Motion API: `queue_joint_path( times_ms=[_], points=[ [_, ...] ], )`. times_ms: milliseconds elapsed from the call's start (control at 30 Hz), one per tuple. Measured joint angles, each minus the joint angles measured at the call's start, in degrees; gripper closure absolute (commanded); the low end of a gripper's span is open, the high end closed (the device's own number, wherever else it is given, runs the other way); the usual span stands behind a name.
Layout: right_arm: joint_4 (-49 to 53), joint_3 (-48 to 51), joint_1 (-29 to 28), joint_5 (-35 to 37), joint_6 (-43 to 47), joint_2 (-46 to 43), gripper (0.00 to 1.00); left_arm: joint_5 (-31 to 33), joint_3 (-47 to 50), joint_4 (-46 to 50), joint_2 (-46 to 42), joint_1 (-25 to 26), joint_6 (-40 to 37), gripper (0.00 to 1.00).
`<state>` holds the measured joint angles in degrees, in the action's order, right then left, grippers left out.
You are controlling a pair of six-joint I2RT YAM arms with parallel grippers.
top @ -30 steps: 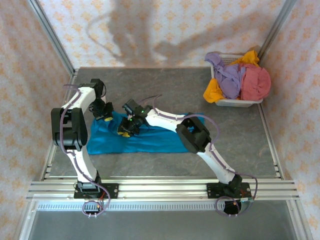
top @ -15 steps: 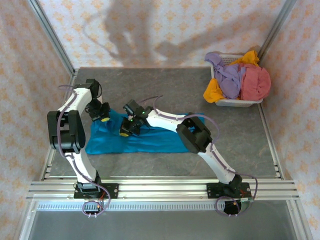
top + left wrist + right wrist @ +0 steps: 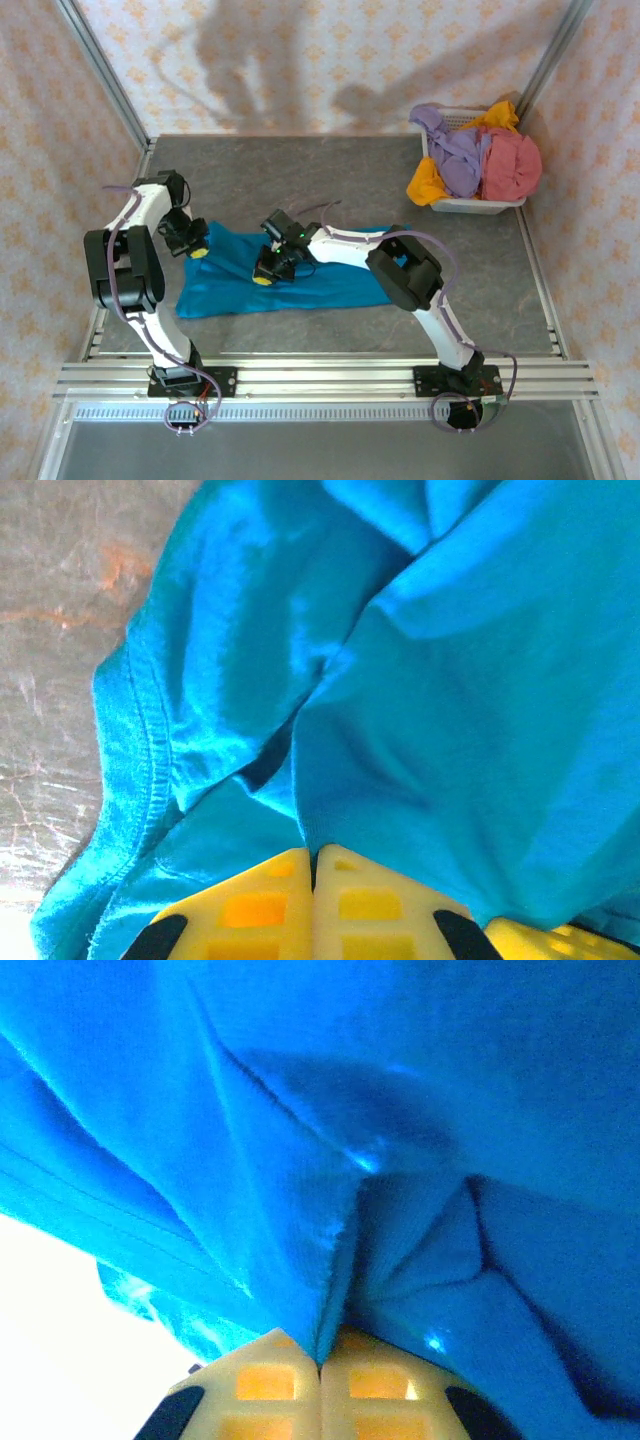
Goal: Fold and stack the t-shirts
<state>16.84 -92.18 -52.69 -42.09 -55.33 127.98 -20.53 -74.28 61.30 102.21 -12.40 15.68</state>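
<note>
Teal-blue t-shirt (image 3: pixel 322 286) pinched tight in left hand (image 3: pixel 198 251) and right hand (image 3: pixel 263 278).

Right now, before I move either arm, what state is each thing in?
Blue shirt, spread on the table, rumpled, not yet folded.
Left gripper, shut on the shirt's far left corner.
Right gripper, shut on a fold near its middle.
Basket, upright, heaped full.
Purple shirt, crumpled in the basket.
Orange shirt, crumpled, hanging over the rim.
Red shirt, bunched in the basket.
</note>
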Motion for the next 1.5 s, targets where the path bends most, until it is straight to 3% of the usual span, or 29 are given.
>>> queue_joint_path(
  times_ms=[500,1200,1300,1333,1400,1500],
  points=[
    [0.07,-0.02,0.00,0.04,0.15,-0.02,1.00,-1.33,7.91,3.02,-15.69,-0.09,0.76,1.00],
    [3.17,-0.02,0.00,-0.39,2.95,-2.45,1.00,0.28,20.44,6.38,-24.96,0.04,2.49,1.00],
    [4.20,-0.07,0.00,-0.44,3.61,-2.45,1.00,-0.07,22.75,6.23,-24.33,0.04,2.64,0.91],
    [4.79,-0.20,0.00,-0.68,3.93,-2.45,0.96,-0.07,23.17,6.23,-23.82,0.07,2.71,0.84],
    [6.29,-0.61,0.00,-1.33,4.39,-2.45,0.71,0.04,23.34,6.25,-22.97,0.31,2.71,0.74],
    [8.17,-1.38,0.00,-1.92,6.25,-2.54,0.60,0.31,23.34,6.43,-22.56,0.42,3.15,0.67]
  ],
)
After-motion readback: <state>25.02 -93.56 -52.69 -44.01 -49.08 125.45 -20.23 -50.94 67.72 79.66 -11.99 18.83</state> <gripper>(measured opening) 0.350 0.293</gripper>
